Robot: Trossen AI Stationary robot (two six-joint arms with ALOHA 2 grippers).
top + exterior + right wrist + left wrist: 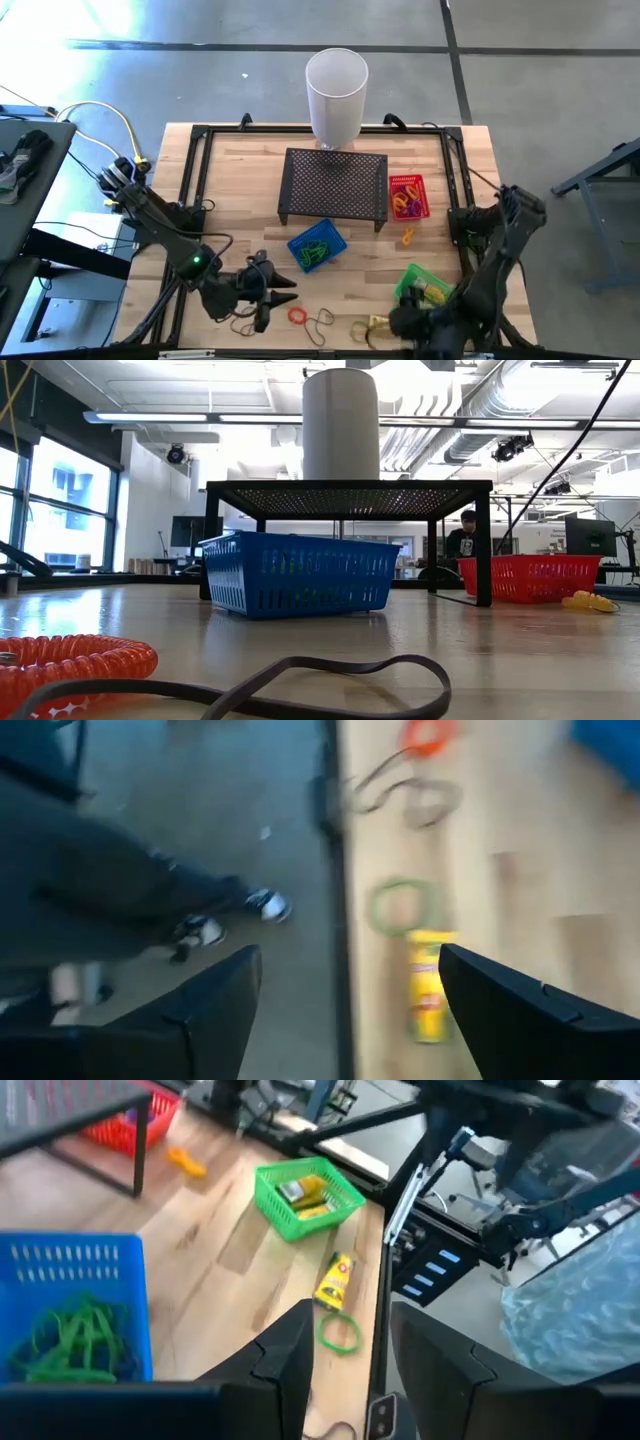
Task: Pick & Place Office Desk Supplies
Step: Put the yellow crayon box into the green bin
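**Sorting partly done, loose bands left near the front edge**

Progress first: green bands (314, 250) already lying in the blue basket (330, 237), just in front of the black mesh stand (336, 183). Red basket (392, 183) beside the stand on its right, holding purple, orange and yellow pieces. Green basket (408, 275) farther forward from the stand, carrying yellow rectangular pieces (305, 1190). By that reckoning roughly half sorted.

Left to do, all well forward of the stand near the table (230, 190) edge: red band (297, 316), dark bands (322, 322), green loop (339, 1334), yellow tube-like item (334, 1281), plus an orange piece (407, 237) just forward of the red basket.

Left pincer (283, 283) forward and left of the stand, just behind the red band, fingers parted with nothing between them. Right pincer (378, 328) forward and right of the stand, by the yellow item, spread wide and empty, fingers (210, 995) framing the green loop and yellow item.

Views compared: overhead alone gives the whole layout and both arms. Low view shows neither arm, only the red coil and a dark band close up, the white cylinder (341, 422) behind the stand, and a person far behind. Left wrist view shows the green basket's contents most clearly. Right wrist view shows a person's shoes on the floor beyond the table edge.
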